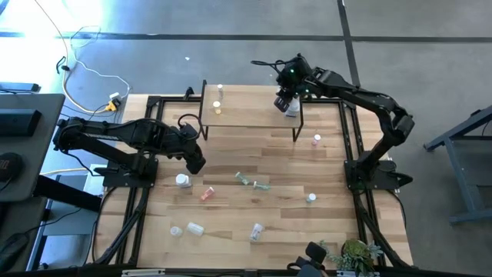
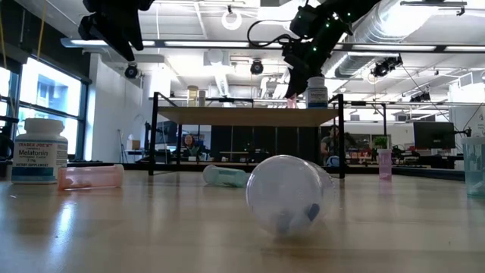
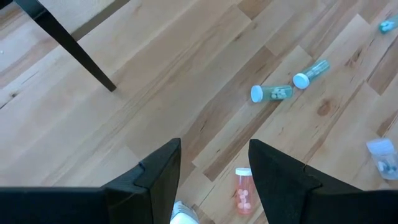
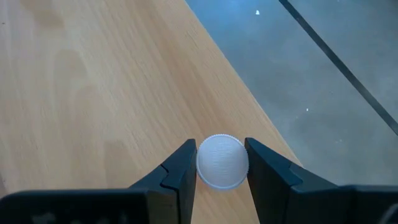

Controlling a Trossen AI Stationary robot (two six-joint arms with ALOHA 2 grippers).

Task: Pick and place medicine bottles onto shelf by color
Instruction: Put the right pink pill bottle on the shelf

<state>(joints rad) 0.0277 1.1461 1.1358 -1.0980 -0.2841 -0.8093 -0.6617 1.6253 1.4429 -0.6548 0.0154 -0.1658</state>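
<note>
Sorting in progress — most of the work remains. The small raised light-wood shelf on thin black legs [image 1: 250,104] carries two tiny bottles at its left end, one white-capped [image 1: 220,90] and one yellowish [image 1: 217,108], standing close together. At the shelf's right end the right gripper [image 1: 290,106] has its fingers [image 4: 180,171] closed against the white cap of a small pink bottle [image 4: 222,161]. In the low view this bottle [image 2: 317,92] stands upright with its base at the board's surface; whether it is fully resting there cannot be told. The bottle sits near the shelf's edge in the right wrist view, so a careful release appears to be the step in hand.

The left gripper [image 1: 196,160] hovers above the tabletop with its fingers [image 3: 158,174] apart and nothing between them. Directly ahead of it lies an orange translucent bottle with a white cap [image 3: 243,189], with a large white jar [image 1: 183,181] just beside it — likely candidates for the next pick.

Still unsorted on the large wooden tabletop [image 1: 231,158]: two greenish clear bottles lying on their sides [image 1: 252,181], a pink bottle [image 1: 316,140] by the shelf's right leg, a small white-capped one [image 1: 310,198], and three clear or white pieces along the near edge [image 1: 196,228].
</note>
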